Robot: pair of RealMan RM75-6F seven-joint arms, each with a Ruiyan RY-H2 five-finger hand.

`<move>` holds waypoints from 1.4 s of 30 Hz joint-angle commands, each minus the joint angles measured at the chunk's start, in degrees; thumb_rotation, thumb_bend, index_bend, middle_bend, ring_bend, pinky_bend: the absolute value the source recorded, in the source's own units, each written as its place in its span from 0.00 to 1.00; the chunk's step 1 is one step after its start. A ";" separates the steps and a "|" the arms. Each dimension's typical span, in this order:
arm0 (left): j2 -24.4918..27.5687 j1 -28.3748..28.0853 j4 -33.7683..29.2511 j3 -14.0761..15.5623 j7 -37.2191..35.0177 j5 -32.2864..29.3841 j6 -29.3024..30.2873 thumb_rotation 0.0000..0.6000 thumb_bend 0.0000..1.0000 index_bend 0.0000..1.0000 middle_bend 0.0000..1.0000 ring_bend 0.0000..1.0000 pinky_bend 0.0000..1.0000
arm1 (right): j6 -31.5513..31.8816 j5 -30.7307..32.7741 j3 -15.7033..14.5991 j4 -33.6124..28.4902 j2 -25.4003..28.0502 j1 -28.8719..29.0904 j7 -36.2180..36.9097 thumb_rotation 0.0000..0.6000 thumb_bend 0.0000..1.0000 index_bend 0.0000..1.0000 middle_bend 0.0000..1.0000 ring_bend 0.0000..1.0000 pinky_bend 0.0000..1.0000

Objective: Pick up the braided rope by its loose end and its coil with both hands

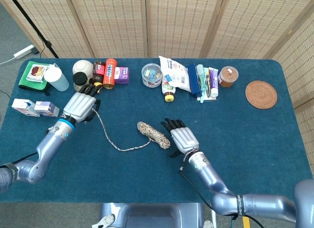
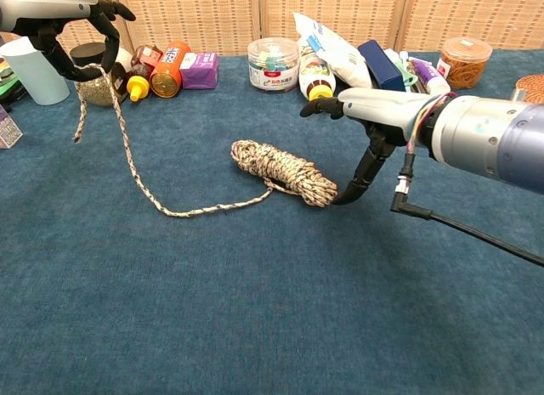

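The braided rope's coil (image 1: pixel 154 134) (image 2: pixel 285 172) lies at the middle of the blue table. Its loose strand (image 1: pixel 114 143) (image 2: pixel 127 161) runs left along the cloth and rises to my left hand (image 1: pixel 79 106) (image 2: pixel 61 19), which grips the loose end above the table. A short tail hangs from that hand in the chest view. My right hand (image 1: pixel 180 138) (image 2: pixel 367 115) hovers just right of the coil with its fingers spread, its thumb reaching down near the coil's right end. It holds nothing.
Along the back edge stand a white cup (image 1: pixel 57 77), jars and bottles (image 1: pixel 109 73), a round tub (image 1: pixel 151 75), a white pouch (image 1: pixel 174 73), toothpaste boxes (image 1: pixel 206 82) and a lidded jar (image 1: pixel 227 76). A woven coaster (image 1: pixel 261 94) lies far right. Small cartons (image 1: pixel 34 108) sit at the left.
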 commanded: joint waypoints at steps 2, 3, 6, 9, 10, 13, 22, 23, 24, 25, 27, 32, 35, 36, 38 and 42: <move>0.53 0.34 0.08 -0.02 -1.09 0.63 -0.06 1.00 0.51 0.61 0.00 0.00 0.00 | 0.61 2.72 0.34 1.27 -2.26 1.75 -1.77 1.00 0.00 0.00 0.00 0.00 0.00; 0.62 0.41 0.17 -0.01 -1.32 0.86 -0.04 1.00 0.51 0.61 0.00 0.00 0.00 | 0.52 3.33 0.35 1.57 -2.75 2.14 -2.04 1.00 0.00 0.00 0.00 0.00 0.00; 0.82 0.61 0.40 -0.02 -2.11 1.39 -0.07 1.00 0.51 0.61 0.00 0.00 0.00 | 0.38 4.72 0.25 2.99 -4.46 3.41 -2.97 1.00 0.00 0.00 0.00 0.00 0.00; 0.89 0.78 0.80 -0.04 -2.90 1.81 -0.16 1.00 0.51 0.61 0.00 0.00 0.00 | 0.16 5.81 0.37 5.06 -6.72 4.70 -3.40 1.00 0.00 0.00 0.00 0.00 0.00; 0.89 0.83 1.03 -0.06 -3.21 1.91 -0.25 1.00 0.51 0.61 0.00 0.00 0.00 | -0.14 6.02 0.45 6.53 -7.77 5.27 -3.53 1.00 0.00 0.00 0.00 0.00 0.00; 0.89 0.95 1.62 -0.17 -4.18 2.35 -0.50 1.00 0.50 0.61 0.00 0.00 0.00 | -0.65 5.88 0.57 10.72 -10.28 6.29 -3.23 1.00 0.00 0.00 0.00 0.00 0.00; 1.14 1.05 2.25 -0.36 -5.32 3.03 -0.78 1.00 0.50 0.61 0.00 0.00 0.00 | -1.03 2.72 0.13 18.94 -13.49 6.99 -1.85 1.00 0.00 0.00 0.00 0.00 0.00; 1.17 1.05 2.22 -0.36 -5.31 3.09 -0.76 1.00 0.50 0.61 0.00 0.00 0.00 | -1.00 2.42 0.13 19.44 -13.62 6.99 -1.73 1.00 0.00 0.00 0.00 0.00 0.00; 1.24 1.03 2.11 -0.36 -5.21 3.27 -0.65 1.00 0.50 0.61 0.00 0.00 0.00 | -0.86 1.94 0.41 20.32 -13.79 6.90 -1.19 1.00 0.00 0.00 0.00 0.00 0.00; 1.30 1.03 1.96 -0.37 -5.14 3.35 -0.58 1.00 0.50 0.61 0.00 0.00 0.00 | -0.91 1.58 0.66 20.84 -13.79 6.87 -0.73 1.00 0.00 0.00 0.00 0.00 0.00; 1.35 0.99 1.81 -0.36 -4.91 3.33 -0.47 1.00 0.50 0.61 0.00 0.00 0.00 | -0.97 0.82 0.96 21.81 -13.79 6.97 -0.44 1.00 0.00 0.00 0.00 0.00 0.00; 1.31 0.90 1.71 -0.37 -4.42 2.91 -0.34 1.00 0.50 0.61 0.00 0.00 0.00 | -1.02 0.37 1.59 22.97 -13.67 7.25 -0.67 1.00 0.00 0.00 0.00 0.00 0.00; 1.28 0.89 1.68 -0.33 -4.20 2.69 -0.28 1.00 0.50 0.61 0.00 0.00 0.00 | -0.62 0.14 1.71 23.62 -13.69 7.49 -1.46 1.00 0.00 0.01 0.00 0.00 0.00; 1.26 0.89 1.65 -0.31 -4.18 2.59 -0.30 1.00 0.51 0.61 0.00 0.00 0.00 | -0.67 0.22 1.82 23.70 -13.68 7.52 -1.55 1.00 0.00 0.02 0.00 0.00 0.00; 1.23 0.89 1.67 -0.27 -4.05 2.50 -0.29 1.00 0.50 0.61 0.00 0.00 0.00 | -1.12 0.74 2.14 23.50 -13.57 7.49 -1.36 1.00 0.00 0.03 0.00 0.00 0.00; 1.12 0.87 1.74 -0.27 -4.03 2.30 -0.30 1.00 0.51 0.61 0.00 0.00 0.00 | -2.30 2.15 2.57 22.97 -13.41 7.58 -1.30 1.00 0.00 0.04 0.00 0.00 0.00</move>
